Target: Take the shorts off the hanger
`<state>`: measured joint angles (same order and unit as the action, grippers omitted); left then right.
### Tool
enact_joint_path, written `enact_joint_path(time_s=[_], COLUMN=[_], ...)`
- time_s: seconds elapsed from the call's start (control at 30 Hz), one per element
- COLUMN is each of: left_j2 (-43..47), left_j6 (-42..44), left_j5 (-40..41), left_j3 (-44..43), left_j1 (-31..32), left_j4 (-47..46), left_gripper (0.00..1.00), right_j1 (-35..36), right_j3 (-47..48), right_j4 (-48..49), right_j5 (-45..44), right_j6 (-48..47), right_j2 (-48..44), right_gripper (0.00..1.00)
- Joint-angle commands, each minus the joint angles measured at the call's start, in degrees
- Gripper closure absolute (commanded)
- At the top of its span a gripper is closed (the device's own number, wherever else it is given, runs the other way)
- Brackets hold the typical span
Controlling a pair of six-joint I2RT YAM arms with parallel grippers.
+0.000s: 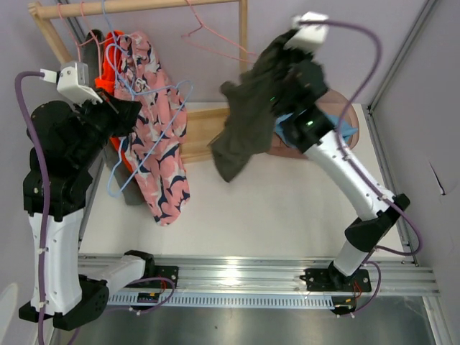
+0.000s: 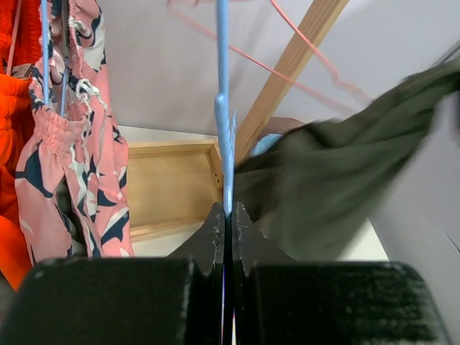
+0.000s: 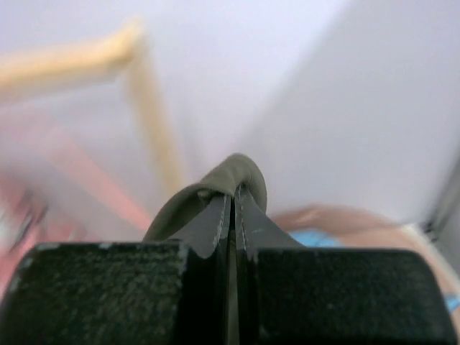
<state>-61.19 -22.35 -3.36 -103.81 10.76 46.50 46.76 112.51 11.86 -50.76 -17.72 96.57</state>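
My right gripper (image 1: 282,59) is shut on a fold of the dark olive shorts (image 1: 248,118), which hang free in the air right of the rack; the fold shows at the fingertips in the right wrist view (image 3: 244,175). My left gripper (image 1: 128,109) is shut on the wire of a light blue hanger (image 2: 223,108), seen clamped between the jaws. The pink floral shorts (image 1: 158,144) and the orange shorts (image 1: 106,72) hang at the rack's left. The light blue shorts (image 1: 347,134) lie under the right arm. Grey fabric (image 1: 129,190) shows beside the floral pair.
A wooden rack with a top rod (image 1: 136,7) and a flat wooden base (image 1: 198,133) stands at the back. An empty pink wire hanger (image 1: 208,36) hangs on the rod. A brown round basket stands at the right. A metal rail (image 1: 237,277) runs along the near edge.
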Motion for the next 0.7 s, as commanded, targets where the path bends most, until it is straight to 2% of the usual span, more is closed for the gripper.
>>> enact_joint_path(time_s=[0.0, 0.13, 0.27, 0.43, 0.57, 0.67], left_j2=[-1.8, -2.0, -2.5, -3.8, -4.6, -4.9], left_j6=[0.9, 0.7, 1.3, 1.7, 1.9, 2.0], left_j5=[2.0, 2.2, 3.0, 5.2, 5.8, 6.9], left_j3=[0.7, 1.8, 1.8, 2.0, 2.6, 3.3], left_j1=[0.5, 0.5, 0.6, 0.6, 0.7, 0.8], left_j4=[-2.6, -3.8, -4.1, -4.8, -5.7, -6.9], left_gripper=[1.0, 1.0, 1.0, 1.0, 1.0, 1.0], right_j1=[-8.1, -20.2, -28.4, -33.0, -34.4, -34.3], right_j3=[12.3, 20.8, 21.4, 18.6, 23.7, 23.6], right_j4=[-2.8, -8.7, -11.6, -10.1, -11.7, -11.7], right_j5=[5.8, 9.5, 15.0, 21.0, 22.8, 23.5], right_j6=[1.3, 7.1, 14.0, 17.7, 19.8, 21.9], right_j2=[0.0, 5.4, 8.9, 13.3, 18.2, 19.5], right_gripper=[1.0, 1.0, 1.0, 1.0, 1.0, 1.0])
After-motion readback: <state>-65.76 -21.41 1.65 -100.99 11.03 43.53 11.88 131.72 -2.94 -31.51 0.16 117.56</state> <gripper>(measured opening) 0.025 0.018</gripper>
